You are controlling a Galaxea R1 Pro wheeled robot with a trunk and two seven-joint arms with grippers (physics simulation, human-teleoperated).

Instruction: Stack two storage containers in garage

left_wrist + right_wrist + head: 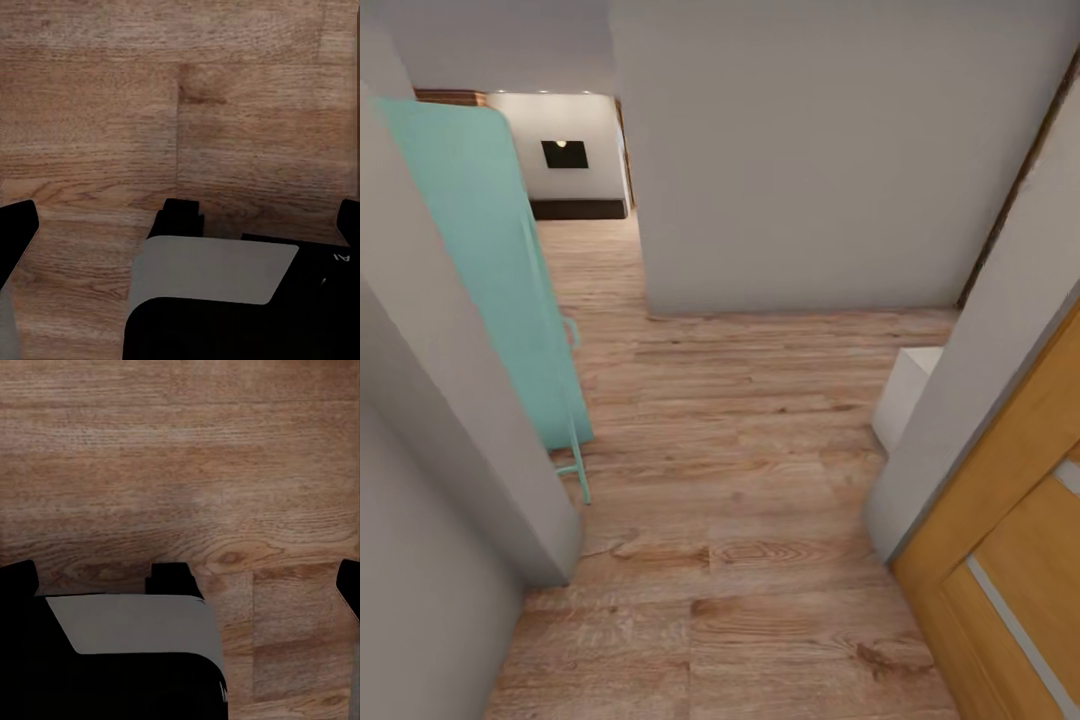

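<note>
A narrow hallway with a light wood-plank floor [740, 480] runs between plain pale grey walls [830, 150], with a mint-green folded ironing board standing upright on the left, its handle [572, 333] projecting into the passage, and a honey-coloured wooden door [1010, 560] with pale inset strips at the lower right. A low white block [905, 395] sits by the right wall. Far down the corridor, a lit white wall [575, 130] carries a small dark square panel [564, 154] above a dark baseboard [578, 209].
</note>
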